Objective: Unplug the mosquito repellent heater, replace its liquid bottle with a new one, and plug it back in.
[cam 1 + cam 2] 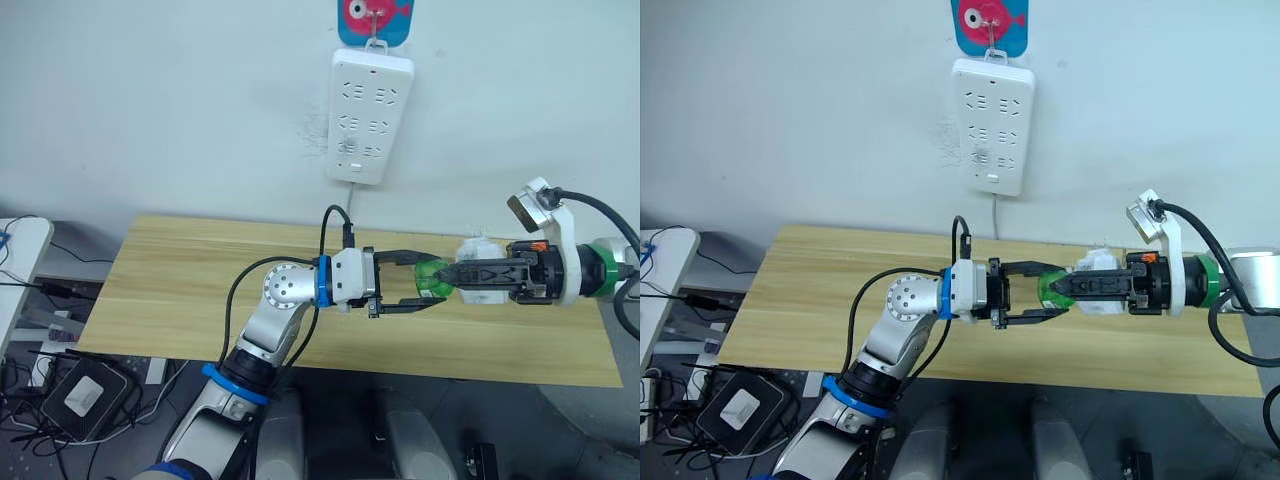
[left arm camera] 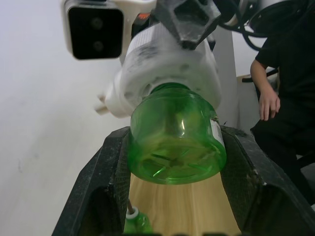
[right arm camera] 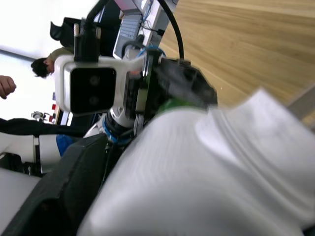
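The left arm (image 1: 290, 300) is silver metal with blue rings, a white wrist block, a looping black cable and black two-fingered left gripper (image 1: 425, 277), while the right arm (image 1: 590, 270) has a green ring, white wrist camera housing (image 1: 535, 208), thick black cable and black right gripper (image 1: 455, 272).

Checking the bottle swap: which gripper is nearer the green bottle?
Left. The left gripper straddles the green bottle; the right gripper is open by the heater behind it.
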Robot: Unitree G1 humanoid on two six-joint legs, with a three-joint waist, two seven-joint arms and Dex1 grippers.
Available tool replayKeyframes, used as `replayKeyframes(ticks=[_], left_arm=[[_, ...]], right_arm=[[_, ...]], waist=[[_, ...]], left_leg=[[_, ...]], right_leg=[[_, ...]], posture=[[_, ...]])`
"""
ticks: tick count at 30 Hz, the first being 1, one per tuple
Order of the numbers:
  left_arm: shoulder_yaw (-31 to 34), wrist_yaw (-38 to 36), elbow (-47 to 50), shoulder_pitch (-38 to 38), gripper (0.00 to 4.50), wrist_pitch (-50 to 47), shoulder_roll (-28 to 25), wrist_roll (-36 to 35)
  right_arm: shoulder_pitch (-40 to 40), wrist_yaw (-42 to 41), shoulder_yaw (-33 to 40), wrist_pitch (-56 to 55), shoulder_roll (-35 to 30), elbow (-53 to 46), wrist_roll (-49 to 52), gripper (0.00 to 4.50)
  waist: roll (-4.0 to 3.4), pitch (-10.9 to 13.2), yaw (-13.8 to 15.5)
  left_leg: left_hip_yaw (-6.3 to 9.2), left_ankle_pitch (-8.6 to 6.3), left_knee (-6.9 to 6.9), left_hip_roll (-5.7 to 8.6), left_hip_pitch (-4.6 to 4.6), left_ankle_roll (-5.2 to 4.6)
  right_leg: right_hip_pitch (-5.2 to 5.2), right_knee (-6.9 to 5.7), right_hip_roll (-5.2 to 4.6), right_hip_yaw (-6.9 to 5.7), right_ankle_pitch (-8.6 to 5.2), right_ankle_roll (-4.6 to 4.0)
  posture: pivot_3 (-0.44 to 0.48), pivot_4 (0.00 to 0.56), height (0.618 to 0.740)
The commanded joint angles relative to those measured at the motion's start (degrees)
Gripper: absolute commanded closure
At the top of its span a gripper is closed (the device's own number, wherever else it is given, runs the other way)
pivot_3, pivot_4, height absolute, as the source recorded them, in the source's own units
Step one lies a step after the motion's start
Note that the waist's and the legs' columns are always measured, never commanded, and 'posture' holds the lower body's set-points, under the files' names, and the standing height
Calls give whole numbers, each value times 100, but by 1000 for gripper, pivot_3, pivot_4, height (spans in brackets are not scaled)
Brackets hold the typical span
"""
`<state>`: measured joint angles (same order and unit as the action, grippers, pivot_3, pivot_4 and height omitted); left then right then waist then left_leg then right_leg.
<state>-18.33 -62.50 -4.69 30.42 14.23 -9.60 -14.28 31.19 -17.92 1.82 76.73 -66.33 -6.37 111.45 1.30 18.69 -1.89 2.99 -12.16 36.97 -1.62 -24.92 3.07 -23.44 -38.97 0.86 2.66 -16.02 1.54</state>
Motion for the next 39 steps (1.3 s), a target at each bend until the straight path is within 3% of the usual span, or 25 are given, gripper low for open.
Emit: replayKeyframes(ticks=[1, 5, 10, 13, 15, 19, 22, 23, 29, 34, 39], left_arm=[[51, 103, 155, 66, 2275, 44, 16, -31], [115, 178, 107, 121, 2275, 9, 9, -63], [182, 195, 80, 164, 2275, -21, -33, -123], [207, 151, 119, 119, 2275, -41, -101, -168], [196, 100, 188, 76, 2275, -83, -162, -222], [174, -4, 255, 41, 2275, -142, -234, -292], [170, -39, 302, 34, 2275, -195, -251, -326], [169, -49, 322, 35, 2275, -220, -253, -339], [177, -97, 447, 4, 2275, -315, -298, -365], [209, 13, 325, 15, 2275, -222, -328, -201], [206, 37, 219, 38, 2275, -143, -313, -135]], right_arm=[[-178, -349, 137, -6, -259, -466, 155, 60], [-472, -716, 179, 130, -613, -858, 155, 60], [-1012, -1408, 677, 339, -863, -1247, -830, 219], [-1334, -2120, 901, 170, -987, -863, -1957, 916], [-1344, -2526, 809, -106, -1047, -505, -2731, 1676], [-904, -3035, 402, -634, -808, 213, -3945, 3111], [-233, -3007, 289, -509, -301, 680, -4223, 4311], [-64, -3010, 268, -459, -152, 745, -4302, 4454], [279, -2763, 345, 145, 622, 417, -4177, 4454], [81, -2782, 756, 910, 666, -264, -3239, 4454], [275, -2533, 915, 1262, 669, -212, -2436, 4454]], waist=[[0, 0, 0], [0, 0, 1], [0, 0, 4], [0, 0, 4], [0, 0, 3], [0, 0, -9], [0, 0, -41], [0, 0, -47], [1, 1, -29], [2, 2, 28], [2, 2, 12]], left_leg=[[0, 0, 0, -1, 0, 0], [-1, 0, 0, -1, -1, 0], [2, 0, 0, -2, -1, 0], [-2, 0, 3, 0, 0, 0], [-5, 0, 3, 0, 1, 1], [-8, 0, 0, -1, 2, 1], [-9, 0, -2, 1, 3, 1], [-9, 0, -2, 3, 3, 1], [-3, 0, -4, -1, 1, 1], [1, 0, -3, 4, -8, 0], [1, 0, 1, 2, -6, 0]], right_leg=[[0, 0, 0, 0, 0, 0], [0, 1, -1, 1, 0, 0], [0, 1, -1, -2, -1, 2], [0, 2, -3, 1, -1, 2], [0, 2, -3, 3, -1, 2], [-6, 2, -2, 4, -2, 3], [-7, 0, 4, 6, -2, 2], [-7, -1, 6, 5, -2, 2], [-7, -2, 4, 3, -1, 1], [-7, 1, -8, -1, 4, -7], [-5, 0, -5, -2, 0, 0]], posture=[[-66, 317, 740], [-66, 317, 740], [-67, 317, 740], [-67, 317, 740], [-67, 317, 740], [-74, 313, 740], [-69, 312, 740], [-69, 312, 740], [-52, 317, 740], [-50, 322, 740], [-57, 320, 740]])
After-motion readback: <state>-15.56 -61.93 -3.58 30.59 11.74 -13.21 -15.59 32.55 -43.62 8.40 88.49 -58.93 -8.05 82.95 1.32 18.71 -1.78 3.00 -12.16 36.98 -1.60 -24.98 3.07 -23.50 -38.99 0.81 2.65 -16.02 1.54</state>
